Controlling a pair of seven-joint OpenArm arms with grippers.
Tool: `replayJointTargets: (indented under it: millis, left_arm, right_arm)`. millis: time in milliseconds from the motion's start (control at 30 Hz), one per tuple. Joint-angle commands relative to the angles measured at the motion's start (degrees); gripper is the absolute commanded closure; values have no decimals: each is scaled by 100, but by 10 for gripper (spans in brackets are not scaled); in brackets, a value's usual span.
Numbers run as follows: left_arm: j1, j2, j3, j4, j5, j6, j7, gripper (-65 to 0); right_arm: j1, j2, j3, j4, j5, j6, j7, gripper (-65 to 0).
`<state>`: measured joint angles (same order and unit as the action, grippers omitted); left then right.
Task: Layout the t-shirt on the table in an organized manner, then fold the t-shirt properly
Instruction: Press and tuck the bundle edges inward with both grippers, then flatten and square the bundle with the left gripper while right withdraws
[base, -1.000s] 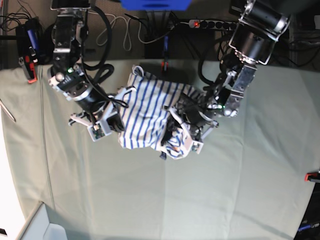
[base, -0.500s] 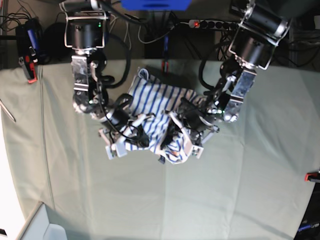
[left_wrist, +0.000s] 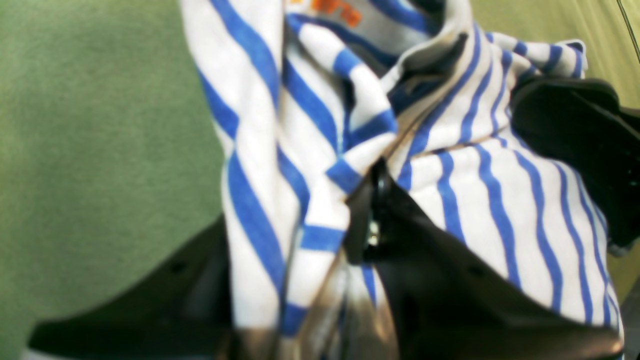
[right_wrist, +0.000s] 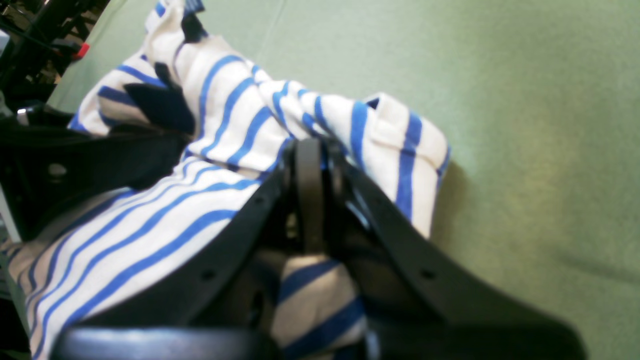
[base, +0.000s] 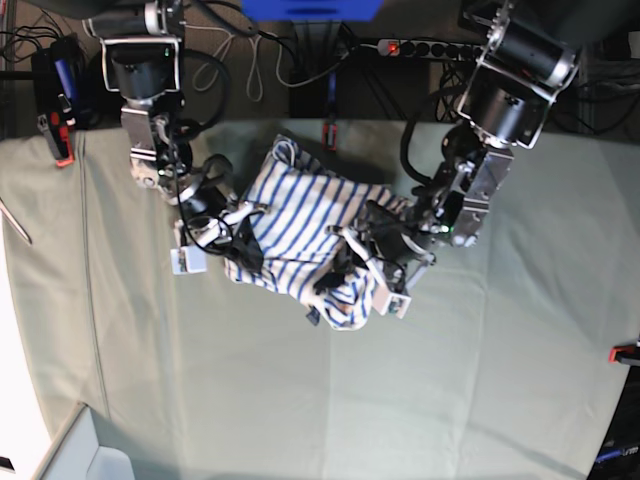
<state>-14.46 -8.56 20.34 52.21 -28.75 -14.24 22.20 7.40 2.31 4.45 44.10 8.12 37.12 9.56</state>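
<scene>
The white t-shirt (base: 295, 215) with blue stripes lies bunched up in the middle of the grey-green table (base: 300, 400). My right gripper (base: 232, 257) is at the shirt's left edge. In the right wrist view it (right_wrist: 310, 150) is shut on a fold of the shirt (right_wrist: 225, 115). My left gripper (base: 345, 278) is at the shirt's lower right part. In the left wrist view it (left_wrist: 375, 190) is shut on crumpled shirt fabric (left_wrist: 475, 200) close above the table (left_wrist: 100, 125). A small orange print shows inside the shirt there; the neck label is hidden.
Red clamps sit at the table's left edge (base: 62, 155), back edge (base: 328, 130) and right edge (base: 625, 352). A power strip (base: 420, 47) and cables lie behind the table. A white box (base: 80, 455) is at the front left corner.
My right gripper came down close to the table with the shirt's left edge. My left gripper has hardly moved.
</scene>
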Motion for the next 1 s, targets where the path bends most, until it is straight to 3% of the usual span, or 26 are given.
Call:
replayJointTargets:
  millis: [0, 100, 200, 333, 633, 800, 967]
  left_arm:
    - [-9, -37, -7, -56, 286, 286, 317, -1]
    - [0, -37, -7, -64, 277, 286, 317, -1]
    - [0, -37, -7, -38, 277, 286, 317, -1]
    - [0, -37, -7, -21, 277, 286, 317, -1]
    - [-18, -37, -7, -21, 277, 286, 317, -1]
    - [-97, -37, -7, -21, 295, 286, 317, -1]
    - [-370, -37, 54, -56, 304, 286, 387, -1]
  right_arm:
    - [-67, 38, 26, 280, -104, -156, -152, 0]
    - [-560, -86, 17, 1546, -16, -156, -266, 0]
    - [-911, -165, -18, 2900, -16, -156, -987, 0]
    - [-1228, -516, -62, 3683, -16, -156, -1277, 0]
    - [-1456, -578, -643, 2821, -16, -156, -1207, 0]
    - [-1404, -499, -607, 1889, -25, -156, -627, 0]
    - [-1702, -323, -291, 2461, -8, -156, -372, 0]
